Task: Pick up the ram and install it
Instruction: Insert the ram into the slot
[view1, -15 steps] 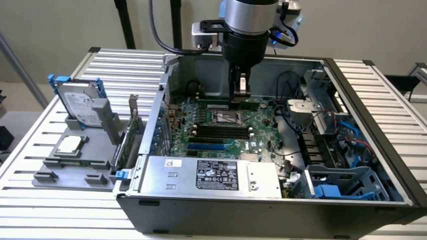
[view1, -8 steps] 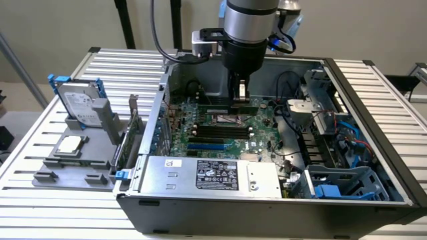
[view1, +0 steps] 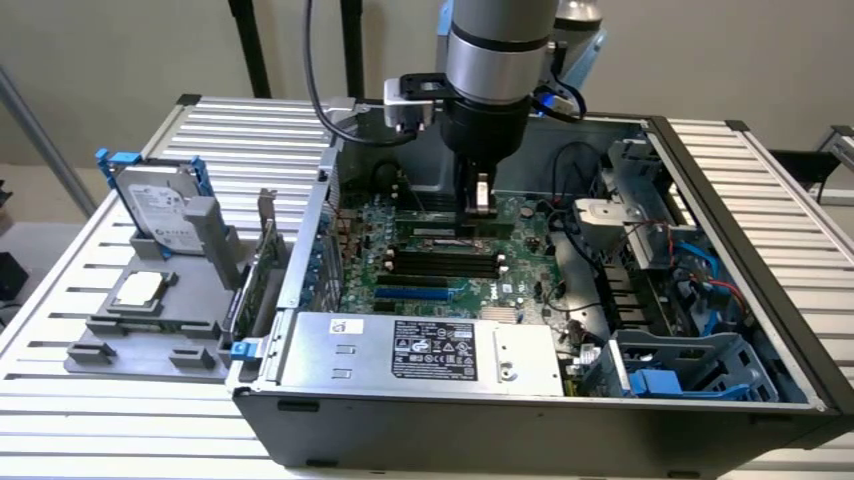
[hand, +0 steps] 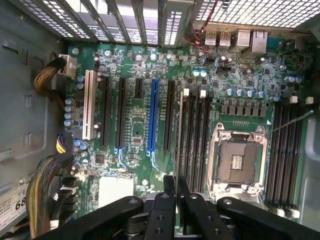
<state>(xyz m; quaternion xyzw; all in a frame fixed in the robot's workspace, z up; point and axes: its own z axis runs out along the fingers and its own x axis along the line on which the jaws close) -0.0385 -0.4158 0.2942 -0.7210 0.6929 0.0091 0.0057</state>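
The ram (hand: 179, 131) stands edge-on above the memory slots (hand: 195, 135), pinched between the nearly closed jaws of the gripper (hand: 176, 187). For clean seating, the stick should sit parallel to its slot and both ends should descend evenly. The wrist view shows slot alignment; the exterior view shows the gripper's height (view1: 481, 205) over the motherboard (view1: 441, 270).

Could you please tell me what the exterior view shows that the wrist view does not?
Exterior view: the hard drive in its blue bracket on the grey fixture outside the case, and the labelled power supply. Wrist view: the empty CPU socket and the white expansion slot. Both: the green motherboard, its black memory slots and the gripper low over them.
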